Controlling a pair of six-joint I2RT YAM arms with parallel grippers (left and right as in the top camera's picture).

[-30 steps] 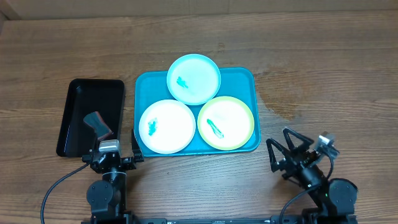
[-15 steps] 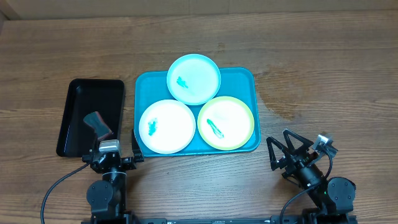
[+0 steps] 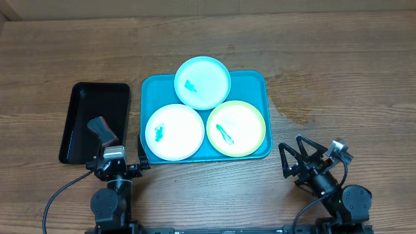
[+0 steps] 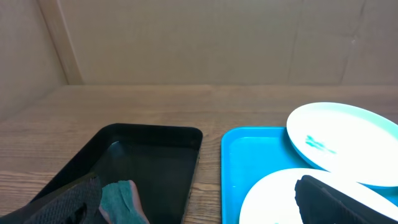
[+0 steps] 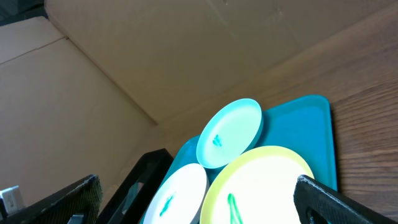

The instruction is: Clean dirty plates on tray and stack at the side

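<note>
Three plates lie on the turquoise tray (image 3: 252,83): a pale blue plate (image 3: 202,82) at the far edge, a white plate (image 3: 174,132) near left, a yellow-green rimmed plate (image 3: 235,128) near right. Each carries a green smear. My left gripper (image 3: 116,161) stands open at the table's near edge, left of the tray, nothing between its fingers. My right gripper (image 3: 290,143) is open too, near the tray's right front corner. In the left wrist view the white plate (image 4: 273,196) and pale blue plate (image 4: 348,140) show ahead. The right wrist view shows the yellow-green plate (image 5: 261,183).
A narrow black tray (image 3: 96,104) lies left of the turquoise one and holds a small teal-and-brown cleaning pad (image 3: 101,129). Bare wooden table (image 3: 338,84) stretches to the right of the tray and behind it. A cardboard wall (image 4: 199,37) closes the back.
The right arm shifted very slightly a second ago. Nothing else has moved.
</note>
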